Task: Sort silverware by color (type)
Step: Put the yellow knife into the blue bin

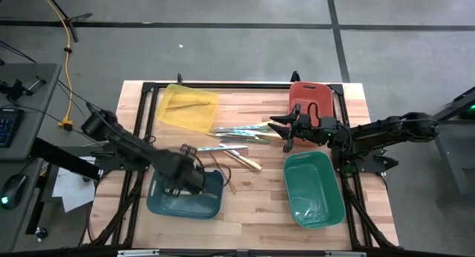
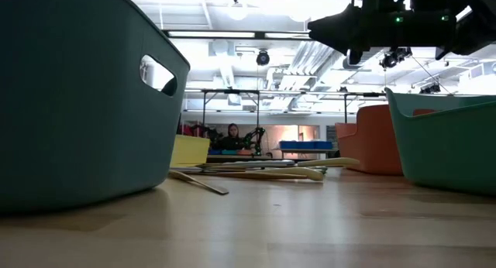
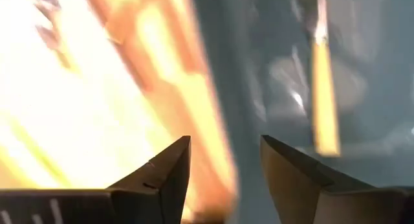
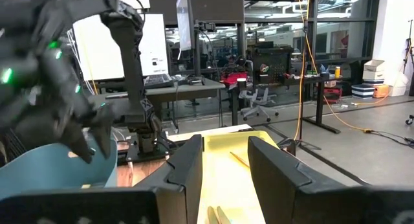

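Silverware point(image 1: 239, 135) mid-table, cream utensils in yellow bin point(image 1: 188, 107)

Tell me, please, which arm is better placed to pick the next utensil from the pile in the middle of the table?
Likely the right gripper: it hovers beside the loose silverware, while the left gripper is open over the blue bin.

Grey concrete floor point(image 1: 223, 8) surrounds the table; beyond it, desks point(image 4: 194, 88), office chairs point(image 4: 255, 101) and bright ceiling lights point(image 2: 310, 1).
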Controlling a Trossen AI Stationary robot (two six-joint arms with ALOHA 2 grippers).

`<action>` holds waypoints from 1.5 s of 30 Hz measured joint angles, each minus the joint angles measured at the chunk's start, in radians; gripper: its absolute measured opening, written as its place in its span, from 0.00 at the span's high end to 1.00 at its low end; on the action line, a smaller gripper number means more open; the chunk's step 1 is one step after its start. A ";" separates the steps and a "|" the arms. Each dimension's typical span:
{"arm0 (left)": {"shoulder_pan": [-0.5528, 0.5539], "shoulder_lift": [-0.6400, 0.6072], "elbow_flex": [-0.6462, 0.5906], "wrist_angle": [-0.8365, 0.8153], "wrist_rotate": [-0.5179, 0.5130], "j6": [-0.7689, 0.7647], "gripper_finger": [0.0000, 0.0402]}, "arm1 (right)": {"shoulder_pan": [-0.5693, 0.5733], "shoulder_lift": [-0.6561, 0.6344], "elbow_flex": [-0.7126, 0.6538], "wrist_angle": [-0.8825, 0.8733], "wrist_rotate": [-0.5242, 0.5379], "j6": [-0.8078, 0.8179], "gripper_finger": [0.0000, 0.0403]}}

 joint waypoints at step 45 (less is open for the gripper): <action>0.522 -0.673 -1.013 2.024 0.164 0.251 0.58 | 0.000 0.000 0.000 0.001 0.000 -0.109 0.73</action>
